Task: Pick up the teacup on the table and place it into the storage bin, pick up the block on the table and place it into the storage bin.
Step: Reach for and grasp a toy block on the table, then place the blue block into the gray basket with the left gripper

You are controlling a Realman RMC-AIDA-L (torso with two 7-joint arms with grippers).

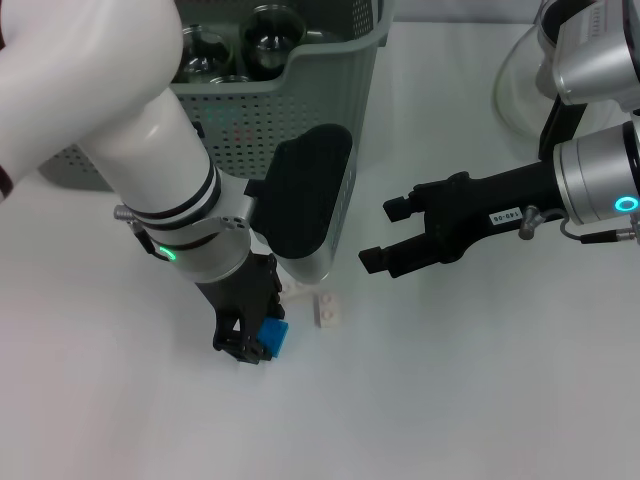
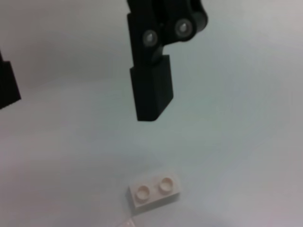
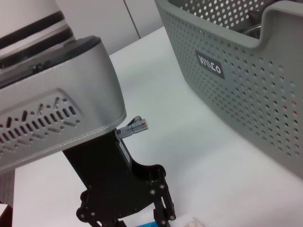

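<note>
**Risk check: blue block grip, bin wall clearance**

Seeing the left gripper down at the table, closing on the blue block. No pinch yet, with the block out to one side of the tips. Can't tell whether it is lifted or resting on the table.

Seeing the right gripper hovering beside the storage bin, spread wide and holding nothing.

Likely failure modes, judged from here:
- Could lose the blue block on the lift, given the off-centre approach.
- Could clip the storage bin wall on the way up. Bulky wrist housing, just beside the perforated side.
- Could nudge the white brick lying just beside the fingers, or the second white brick tucked partly under the wrist.
- Could cross paths with the right gripper near the same corner of the bin, if both go at once.
- Could knock the glass cups already in the bin with a hard drop.

Counting:
- Storage bin: one.
- Blue block: one, at the left gripper.
- White bricks: two, both on the table, one partly hidden.
- Glass cups in the bin: at least two, with more possibly hidden.
- Teacups on the table: none seen.
- Grippers: two.
</note>
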